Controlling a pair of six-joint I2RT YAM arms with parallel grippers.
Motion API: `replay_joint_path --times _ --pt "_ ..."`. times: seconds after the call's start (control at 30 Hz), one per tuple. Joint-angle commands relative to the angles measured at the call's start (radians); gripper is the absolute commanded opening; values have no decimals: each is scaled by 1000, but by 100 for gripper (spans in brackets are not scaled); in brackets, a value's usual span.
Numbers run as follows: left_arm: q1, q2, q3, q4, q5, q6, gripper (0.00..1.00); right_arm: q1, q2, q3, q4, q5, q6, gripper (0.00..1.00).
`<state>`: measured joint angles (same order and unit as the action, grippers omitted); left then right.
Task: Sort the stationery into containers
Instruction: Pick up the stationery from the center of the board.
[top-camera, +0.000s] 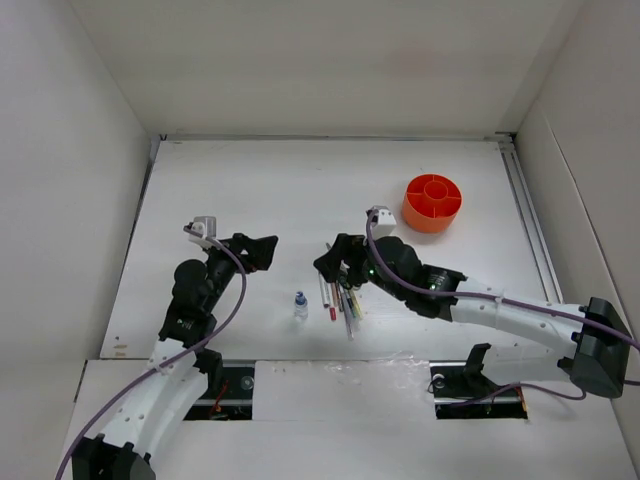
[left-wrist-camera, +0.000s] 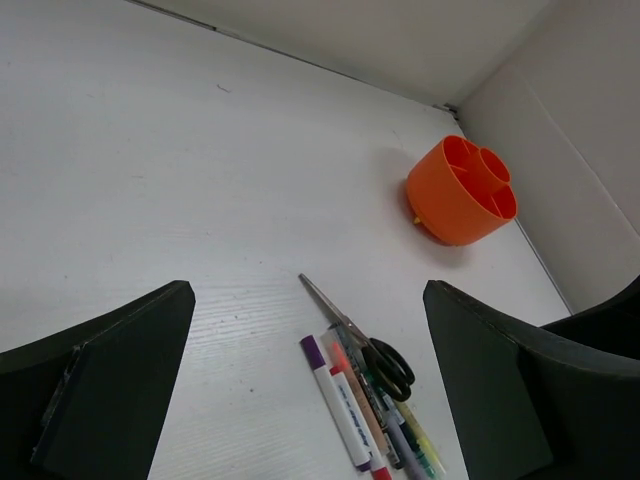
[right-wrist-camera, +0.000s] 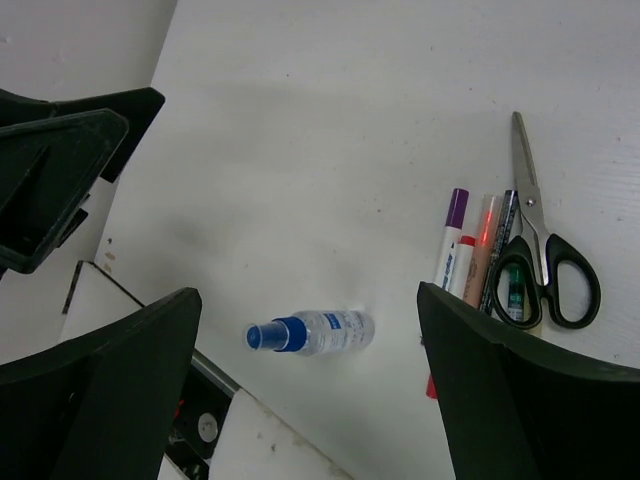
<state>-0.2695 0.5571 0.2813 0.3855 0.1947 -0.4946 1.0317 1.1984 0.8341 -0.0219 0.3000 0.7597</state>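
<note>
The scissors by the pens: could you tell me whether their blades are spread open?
No, the scissors lie flat with both blades closed together into a single point.

Glossy orange plastic holder (left-wrist-camera: 440, 212); matt white table (left-wrist-camera: 150, 150), seemingly laminate.

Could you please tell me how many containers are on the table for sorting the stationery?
1: the round orange holder stands at the far right, well apart from the pile of pens. No second container shows in any view.
</note>
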Motion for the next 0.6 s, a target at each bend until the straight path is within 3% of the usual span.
replay_joint_path --times 0.0,0.03,0.1,0.13,0.17,0.27,0.37,0.47,0.5,0.57 --pt "-4 -35 -4 81 -20 -31 100 13 1 29 -7 31 -2 95" --pt "-4 -36 -4 81 -35 -76 100 13 1 30 -7 31 -11 95" --pt "-4 -36 -25 81 32 -85 100 13 1 30 -7 31 -20 86" --pt "-4 -46 -42 154 114 -70 100 13 1 39 -7 31 -29 57" --pt "-4 -46 -62 189 136 -82 100 13 1 39 -7 31 -30 39" --pt "-4 -111 -132 262 112 -117 100 13 10 48 -18 31 -30 0" --pt "-4 -178 -145 192 -10 -131 100 13 21 48 -33 31 -30 4" --pt "-4 -178 -63 43 -107 -116 100 22 39 57 -53 56 -30 34" --pt "-4 -169 -39 8 -144 -104 100 22 40 57 -53 56 -30 54" --pt "-4 -132 -24 -13 -181 -104 100 48 72 69 -53 56 -43 70"
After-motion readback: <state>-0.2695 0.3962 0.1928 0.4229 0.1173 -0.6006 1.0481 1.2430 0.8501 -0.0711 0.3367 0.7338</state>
